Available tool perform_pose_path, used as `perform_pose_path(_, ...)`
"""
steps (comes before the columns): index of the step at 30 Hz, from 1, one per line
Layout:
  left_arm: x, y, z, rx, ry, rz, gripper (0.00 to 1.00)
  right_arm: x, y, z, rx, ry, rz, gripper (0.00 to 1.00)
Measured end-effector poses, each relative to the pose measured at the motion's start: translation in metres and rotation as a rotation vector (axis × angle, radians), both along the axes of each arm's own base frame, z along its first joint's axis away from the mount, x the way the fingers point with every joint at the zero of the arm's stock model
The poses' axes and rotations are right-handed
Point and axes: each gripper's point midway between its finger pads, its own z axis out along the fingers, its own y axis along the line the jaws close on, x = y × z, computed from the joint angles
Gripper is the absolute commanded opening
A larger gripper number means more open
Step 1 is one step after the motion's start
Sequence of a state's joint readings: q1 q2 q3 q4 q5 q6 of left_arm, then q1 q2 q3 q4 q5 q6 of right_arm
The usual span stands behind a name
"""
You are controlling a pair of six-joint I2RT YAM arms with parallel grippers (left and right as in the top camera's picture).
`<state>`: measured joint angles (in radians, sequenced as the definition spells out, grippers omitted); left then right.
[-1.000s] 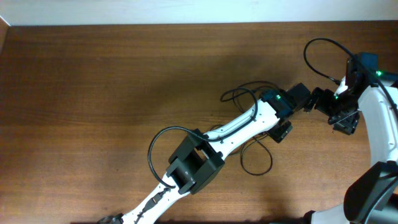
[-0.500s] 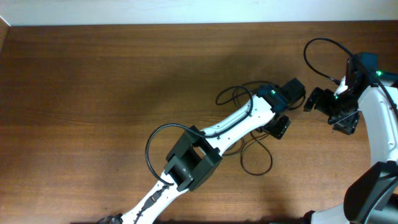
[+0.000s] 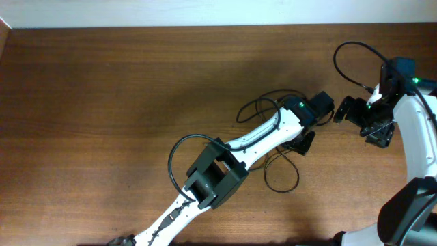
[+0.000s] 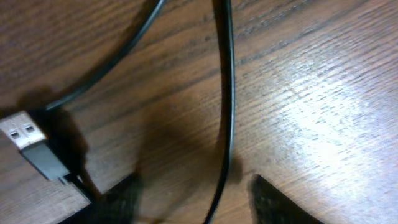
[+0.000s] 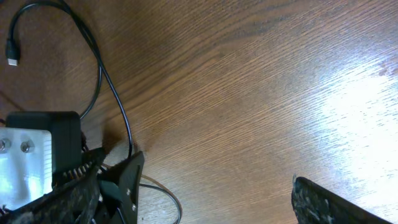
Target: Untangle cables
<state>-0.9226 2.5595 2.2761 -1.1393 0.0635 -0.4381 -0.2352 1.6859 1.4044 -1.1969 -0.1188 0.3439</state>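
Observation:
The cables (image 3: 261,104) are thin black cords lying loose on the wooden table (image 3: 102,89), with one loop (image 3: 287,183) nearer the front. My left gripper (image 3: 313,124) reaches over them from the lower left. In the left wrist view one cord (image 4: 227,118) runs straight between its fingers (image 4: 280,205), which stand apart and do not clamp it, and a silver USB plug (image 4: 23,138) lies at the left. My right gripper (image 3: 360,123) hovers just to the right, wide open over bare wood (image 5: 227,194). Beside it lies another cord (image 5: 117,102) with a small plug end (image 5: 11,53).
Thicker black arm cables arch at the far right (image 3: 347,53) and beside the left arm's elbow (image 3: 176,154). The left arm's white link (image 3: 263,137) lies across part of the tangle. A pale wall (image 3: 205,10) borders the table's far edge.
My left gripper has lowered slightly toward the table and its jaws have narrowed around a cord. The right arm has stayed put, open.

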Motion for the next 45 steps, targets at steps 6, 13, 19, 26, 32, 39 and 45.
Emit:
perform_pose_path(6,0.009,0.007,-0.002,0.042,-0.052,-0.019,0.00,0.000,0.000,0.000,0.000,0.000,0.000,0.99)
perform_pose_path(13,0.011,0.035,0.004,0.197,-0.047,-0.016,0.00,0.000,0.000,0.000,0.000,0.000,0.000,0.98)
perform_pose_path(19,0.043,0.027,0.129,0.008,-0.214,0.038,0.00,0.000,0.000,0.000,0.000,0.000,0.000,0.98)
perform_pose_path(26,0.095,0.096,0.226,-0.153,-0.334,0.217,0.00,0.000,0.000,0.000,0.000,0.000,0.000,0.98)
perform_pose_path(32,0.145,0.164,0.428,-0.710,-0.682,0.301,0.00,0.000,0.000,0.000,0.000,0.001,0.000,0.98)
perform_pose_path(39,0.199,0.344,0.472,-0.589,-0.958,0.640,0.00,0.000,0.000,0.000,0.000,0.000,0.000,0.98)
perform_pose_path(45,0.249,0.571,0.394,-0.250,-1.012,1.081,0.99,0.000,0.000,0.000,0.000,0.000,0.000,0.98)
